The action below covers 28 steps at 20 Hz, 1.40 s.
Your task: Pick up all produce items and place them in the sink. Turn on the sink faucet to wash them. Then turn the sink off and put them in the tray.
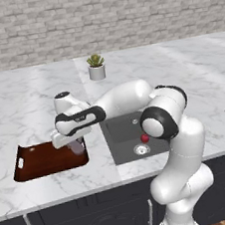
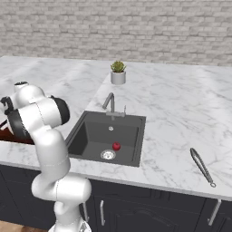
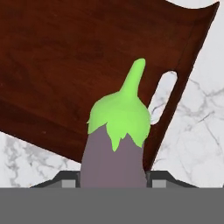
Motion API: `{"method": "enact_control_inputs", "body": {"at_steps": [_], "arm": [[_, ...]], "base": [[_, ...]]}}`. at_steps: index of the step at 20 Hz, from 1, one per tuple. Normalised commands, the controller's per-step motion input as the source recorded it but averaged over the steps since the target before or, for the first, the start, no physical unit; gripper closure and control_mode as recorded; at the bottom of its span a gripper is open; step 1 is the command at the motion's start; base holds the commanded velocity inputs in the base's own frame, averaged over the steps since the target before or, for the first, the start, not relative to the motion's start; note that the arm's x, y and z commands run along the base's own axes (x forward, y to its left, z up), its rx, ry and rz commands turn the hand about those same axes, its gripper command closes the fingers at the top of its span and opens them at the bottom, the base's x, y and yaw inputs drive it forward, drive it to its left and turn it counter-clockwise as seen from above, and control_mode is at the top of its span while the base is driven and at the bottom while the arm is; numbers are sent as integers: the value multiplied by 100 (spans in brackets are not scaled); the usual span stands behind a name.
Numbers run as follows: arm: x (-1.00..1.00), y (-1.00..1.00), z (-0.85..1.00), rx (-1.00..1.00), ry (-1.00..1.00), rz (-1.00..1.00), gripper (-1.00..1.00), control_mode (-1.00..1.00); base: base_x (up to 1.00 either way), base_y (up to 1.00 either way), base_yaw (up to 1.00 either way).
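While the gripper (image 3: 113, 181) holds its jaws closed on the eggplant (image 3: 114, 148) over the wooden tray's (image 1: 31, 168) right edge, release risks it rolling onto the marble counter (image 1: 29, 110); red fruit (image 2: 116, 146) sits in sink (image 2: 90, 131).

No legible text, labels, brands, numbers or signs found on any surface inspected. The tray (image 1: 36, 164), the sink (image 2: 90, 136), the faucet (image 2: 110, 103), the plant pot (image 2: 118, 78), the counter (image 2: 172, 118), the brick wall (image 2: 136, 31) and the cabinet fronts (image 2: 149, 210) all carry no markings. The arm has a small, illegible logo near the wrist.
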Motion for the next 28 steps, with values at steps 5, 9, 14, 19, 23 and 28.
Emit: {"method": "enact_control_inputs", "body": {"at_steps": [5,9,14,19,23,28], "arm": [[13,3,-19,-1,0,0,100,-100],[8,0,-22,-1,0,0,100,-100],[7,7,-19,-1,0,0,100,-100],[8,6,-13,0,0,0,100,-100],[10,1,-12,0,4,0,-100,-100],[7,0,-5,0,0,0,-100,-100]], "base": [[0,0,0],[0,0,0],[0,0,0],[0,0,0],[0,0,0],[0,0,0]]}}
